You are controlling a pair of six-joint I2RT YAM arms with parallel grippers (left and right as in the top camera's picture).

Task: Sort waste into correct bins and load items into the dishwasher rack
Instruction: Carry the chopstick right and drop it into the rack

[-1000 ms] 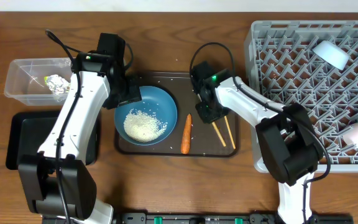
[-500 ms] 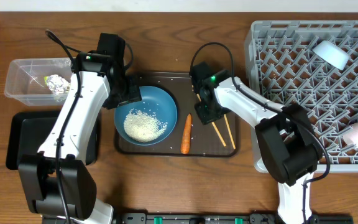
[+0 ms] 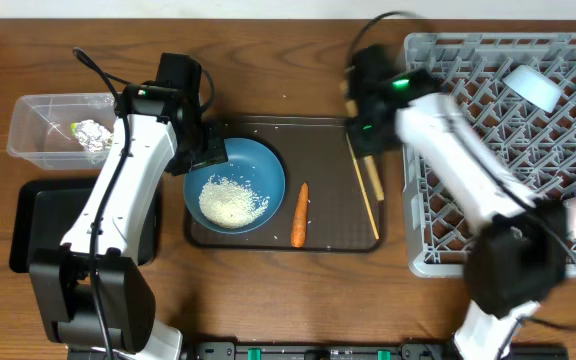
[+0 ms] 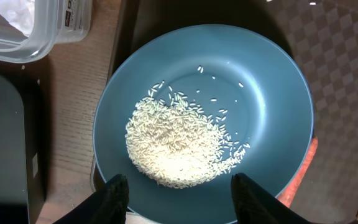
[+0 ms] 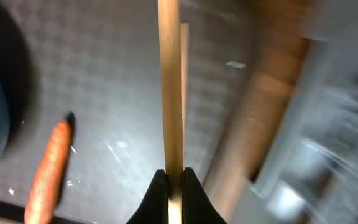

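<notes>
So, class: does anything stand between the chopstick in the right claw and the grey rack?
Nothing visible does. The right claw holds one chopstick beside the rack; only the rack's own near wall lies between and must be cleared.

A dark-blue bowl (image 3: 263, 165) stands upright on the brown tray (image 3: 328, 150) and holds a heap of rice (image 3: 233, 202). An orange carrot (image 3: 300, 214) lies just right of it. One chopstick is pinched at one end by the right gripper (image 5: 169, 177), along the tray's right side. A foil ball (image 3: 93, 135) rests in the clear tub (image 3: 38, 108). A pale bowl (image 3: 533, 87) lies in the grey rack (image 3: 568, 140).
</notes>
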